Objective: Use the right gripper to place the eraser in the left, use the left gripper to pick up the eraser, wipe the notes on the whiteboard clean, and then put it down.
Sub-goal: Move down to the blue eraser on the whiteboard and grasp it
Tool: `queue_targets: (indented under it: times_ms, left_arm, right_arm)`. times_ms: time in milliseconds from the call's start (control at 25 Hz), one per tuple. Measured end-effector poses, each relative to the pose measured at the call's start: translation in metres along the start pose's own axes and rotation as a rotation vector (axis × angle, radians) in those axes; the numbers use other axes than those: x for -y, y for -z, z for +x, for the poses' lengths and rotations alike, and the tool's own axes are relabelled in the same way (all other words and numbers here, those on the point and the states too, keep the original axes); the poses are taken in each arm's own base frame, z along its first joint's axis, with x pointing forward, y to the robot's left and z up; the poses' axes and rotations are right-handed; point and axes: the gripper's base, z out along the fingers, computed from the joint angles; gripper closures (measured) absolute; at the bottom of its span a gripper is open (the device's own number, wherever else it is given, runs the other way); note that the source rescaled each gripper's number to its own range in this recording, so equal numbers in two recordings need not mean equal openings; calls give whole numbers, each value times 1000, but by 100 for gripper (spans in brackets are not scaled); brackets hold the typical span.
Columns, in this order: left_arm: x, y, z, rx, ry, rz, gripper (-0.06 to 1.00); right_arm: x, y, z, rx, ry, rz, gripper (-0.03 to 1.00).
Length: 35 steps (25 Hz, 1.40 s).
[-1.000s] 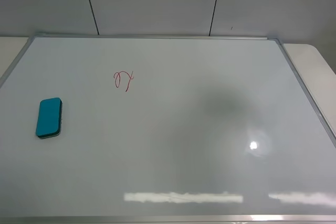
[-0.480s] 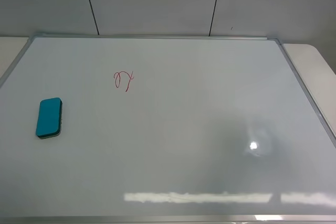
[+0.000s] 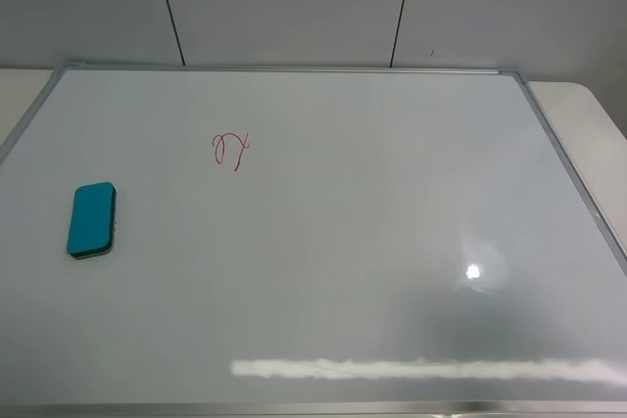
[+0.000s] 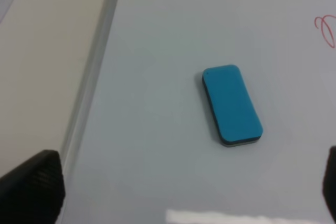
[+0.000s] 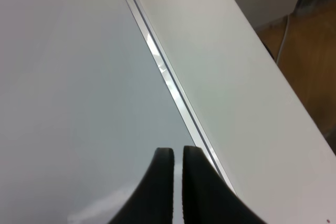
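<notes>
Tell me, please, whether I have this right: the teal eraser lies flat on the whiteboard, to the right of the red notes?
Not quite: the eraser lies flat on the whiteboard to the left of the notes, not the right, as the exterior high view shows.

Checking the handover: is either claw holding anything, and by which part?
Nothing is held. The eraser lies free on the whiteboard; left claw open, right claw shut, empty.

Whiteboard (image 3: pixel 343 242): glossy, smooth, mirror-like glare toward 5 o'clock. Frame (image 3: pixel 294 69): thin silvery metal, shiny. Eraser (image 3: pixel 91 218): teal top matt and smooth; dark underside layer looks felt-like. Worktop (image 3: pixel 588 115) at 2 o'clock: matt off-white. Right hand (image 5: pixel 177 156): black, matt.
</notes>
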Motion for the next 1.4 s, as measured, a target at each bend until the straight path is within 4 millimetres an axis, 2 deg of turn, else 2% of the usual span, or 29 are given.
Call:
queue_targets:
  times_ms: [120,200,240,320,360,400,480,640,1400]
  left_arm:
    - [0,0,0,0,0,0,-5]
    - [0,0,0,0,0,0,-5]
    - [0,0,0,0,0,0,-5]
    - [0,0,0,0,0,0,-5]
    - [0,0,0,0,0,0,-5]
    - [0,0,0,0,0,0,-5]
    - [0,0,0,0,0,0,-5]
    - [0,0,0,0,0,0,-5]
    - [0,0,0,0,0,0,-5]
  right_arm:
    - [2,13,10,69,59,-15,90]
    - [2,19,15,107,81,-31,76]
    - [2,21,16,124,88,-42,63]
    - [1,23,19,138,96,-62,29]
    - [1,22,19,138,102,-72,18]
    - [0,20,19,135,111,-82,9]
    - [0,13,21,131,126,-102,1]
    - [-2,-2,29,96,144,-128,-3]
    - [-2,-3,28,104,153,-128,-3]
